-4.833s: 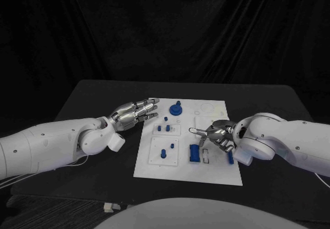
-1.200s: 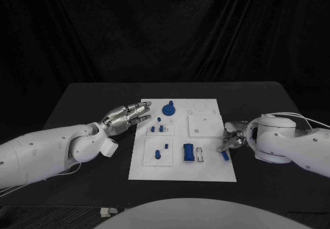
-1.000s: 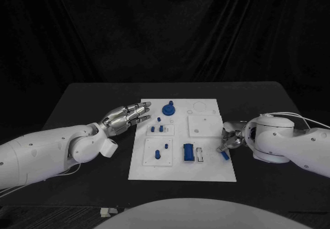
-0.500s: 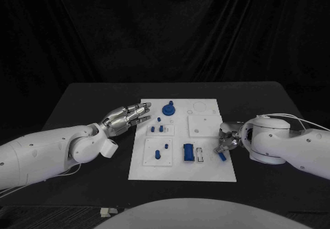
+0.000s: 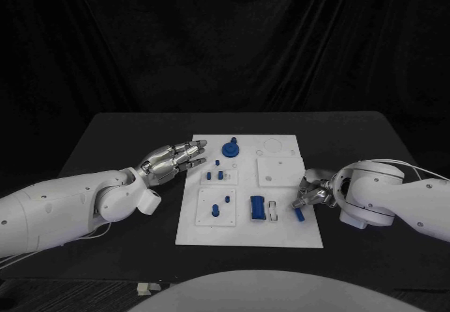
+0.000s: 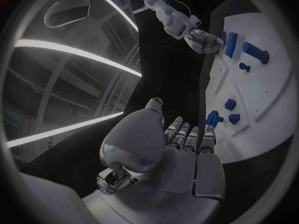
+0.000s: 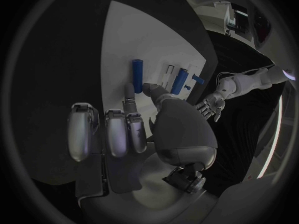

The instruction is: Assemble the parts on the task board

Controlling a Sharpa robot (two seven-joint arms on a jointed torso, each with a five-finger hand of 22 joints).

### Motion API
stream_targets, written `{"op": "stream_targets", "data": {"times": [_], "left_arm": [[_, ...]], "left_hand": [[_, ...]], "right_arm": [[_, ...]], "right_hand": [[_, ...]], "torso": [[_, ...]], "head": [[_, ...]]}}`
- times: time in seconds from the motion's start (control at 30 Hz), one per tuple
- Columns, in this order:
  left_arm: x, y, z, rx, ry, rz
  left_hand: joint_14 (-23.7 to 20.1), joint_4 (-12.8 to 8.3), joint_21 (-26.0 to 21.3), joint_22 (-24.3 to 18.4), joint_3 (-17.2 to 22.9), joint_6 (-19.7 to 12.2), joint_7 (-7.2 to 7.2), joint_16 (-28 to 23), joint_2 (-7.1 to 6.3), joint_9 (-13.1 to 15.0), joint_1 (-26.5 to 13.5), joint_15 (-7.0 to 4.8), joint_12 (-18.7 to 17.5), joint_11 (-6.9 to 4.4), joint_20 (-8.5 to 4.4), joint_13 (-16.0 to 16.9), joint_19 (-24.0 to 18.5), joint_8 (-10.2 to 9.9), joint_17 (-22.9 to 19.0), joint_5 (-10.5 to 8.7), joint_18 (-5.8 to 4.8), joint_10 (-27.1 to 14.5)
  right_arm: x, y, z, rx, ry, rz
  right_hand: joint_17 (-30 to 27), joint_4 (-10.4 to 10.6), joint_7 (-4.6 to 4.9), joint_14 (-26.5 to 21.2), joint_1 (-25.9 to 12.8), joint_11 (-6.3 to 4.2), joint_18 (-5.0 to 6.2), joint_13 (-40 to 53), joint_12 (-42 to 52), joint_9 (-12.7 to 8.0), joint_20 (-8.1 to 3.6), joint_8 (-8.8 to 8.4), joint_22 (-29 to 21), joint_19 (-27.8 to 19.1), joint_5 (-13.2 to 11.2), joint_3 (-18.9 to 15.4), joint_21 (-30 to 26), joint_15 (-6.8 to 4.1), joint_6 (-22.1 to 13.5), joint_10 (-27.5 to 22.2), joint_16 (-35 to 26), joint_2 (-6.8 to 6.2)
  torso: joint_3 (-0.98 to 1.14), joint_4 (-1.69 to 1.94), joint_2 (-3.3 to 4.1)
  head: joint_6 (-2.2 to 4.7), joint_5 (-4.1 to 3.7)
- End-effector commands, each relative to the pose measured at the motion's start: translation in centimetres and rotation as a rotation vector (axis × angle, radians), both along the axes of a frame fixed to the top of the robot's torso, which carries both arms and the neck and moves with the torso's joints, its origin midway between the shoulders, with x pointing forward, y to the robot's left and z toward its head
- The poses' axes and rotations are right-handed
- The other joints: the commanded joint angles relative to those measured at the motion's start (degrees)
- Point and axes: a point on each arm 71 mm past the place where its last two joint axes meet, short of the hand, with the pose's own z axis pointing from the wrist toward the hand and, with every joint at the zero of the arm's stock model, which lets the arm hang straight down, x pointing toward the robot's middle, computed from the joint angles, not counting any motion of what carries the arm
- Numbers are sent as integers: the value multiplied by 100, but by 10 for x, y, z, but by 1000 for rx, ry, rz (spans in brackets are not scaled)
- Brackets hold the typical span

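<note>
matt white task board (image 5: 281, 227), glossy blue plastic parts (image 5: 256, 208), matt black table (image 5: 131, 130) (smooth), shiny metal left hand (image 5: 173, 159)

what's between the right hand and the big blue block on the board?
In the head view, a small blue peg is held in the right hand, then a narrow white slot piece beside the blue block on the task board.

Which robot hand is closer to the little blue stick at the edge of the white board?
The right hand. It holds the blue stick at the board's right edge. The left hand hovers off the board's far left side, well away from it.
</note>
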Motion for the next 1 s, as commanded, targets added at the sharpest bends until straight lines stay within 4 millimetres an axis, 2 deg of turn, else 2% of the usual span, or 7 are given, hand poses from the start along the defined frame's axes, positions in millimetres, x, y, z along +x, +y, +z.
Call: {"op": "stream_targets", "data": {"times": [0.03, 0.27, 0.47, 0.6, 0.77, 0.87, 1.0], "left_arm": [[-1, -2, 0, -19, 0, -9], [-1, -2, 0, -20, -1, -8], [-1, -3, 0, -21, -1, -10], [-1, -3, 0, -21, -1, -10], [-1, -2, 0, -20, -1, -8], [-1, -1, 0, -19, 0, -7], [-1, -1, 0, -18, 1, -8]], "left_hand": [[30, -3, 12, -1, 42, -5, 36, 22, 4, 10, 75, -5, 23, 44, 23, 8, 5, 37, 6, 24, 51, -12], [31, -2, 12, 0, 42, -2, 42, 26, 3, 10, 75, -3, 41, 52, 25, 11, 6, 40, 7, 22, 51, -6], [32, -1, 14, 2, 42, 1, 44, 27, 3, 11, 75, -1, 43, 57, 27, 11, 7, 43, 8, 22, 51, -3], [32, -1, 14, 2, 42, 1, 44, 27, 3, 11, 75, -1, 43, 57, 27, 11, 7, 43, 8, 22, 51, -3], [33, 0, 15, 5, 43, 3, 46, 29, 4, 11, 75, 0, 47, 59, 28, 11, 9, 44, 8, 22, 51, -2], [33, 0, 15, 5, 43, 3, 46, 29, 4, 11, 75, 0, 47, 59, 28, 11, 9, 44, 8, 22, 51, -2], [33, 0, 15, 5, 43, 3, 46, 29, 4, 11, 75, 0, 47, 59, 28, 11, 9, 44, 8, 22, 51, -2]], "right_arm": [[-3, 0, -2, 115, 85, -119], [-5, 8, 1, 180, 120, -160], [-4, 21, 0, 201, 135, -153], [-2, 27, -1, 209, 142, -150], [1, 31, -3, 214, 136, -158], [2, 32, -4, 215, 133, -164], [3, 33, -6, 215, 133, -169]], "right_hand": [[-17, -565, -28, 346, -74, -17, 38, 1507, 14, 10, 16, 38, 1218, 252, 59, 625, -29, -11, -77, 598, -15, -1], [-21, -568, -27, 345, -78, -17, 39, 1507, 14, 15, 16, 49, 1218, 251, 83, 649, -31, -10, -89, 598, -17, -4], [-48, -556, -21, 340, -109, -12, 42, 1507, 14, 23, 19, 67, 1213, 245, 19, 670, -45, -6, -121, 598, -26, -16], [-89, -550, -18, 333, -116, -11, 47, 1507, 14, 25, 21, 70, 1206, 236, 1, 685, -65, -4, -141, 598, -41, -10], [-112, -511, -10, 328, -167, -3, 49, 1507, 14, 35, 29, 97, 1203, 232, -145, 716, -75, 4, -204, 598, -50, -5], [-163, -465, -12, 319, -215, -5, 59, 1507, 14, 43, 34, 126, 1189, 214, -313, 730, -117, 9, -242, 598, -70, 1], [-188, -442, -9, 315, -233, -4, 64, 1507, 14, 42, 35, 131, 1182, 205, -358, 739, -138, 9, -268, 598, -80, 12]], "torso": [[0, -1, -1], [0, 1, 0], [2, 2, -1], [1, 3, -1], [0, 3, 1], [0, 3, 3], [0, 6, 4]], "head": [[1, 3], [1, -7], [1, -70], [1, -49], [1, -31], [1, -32], [1, -33]]}}
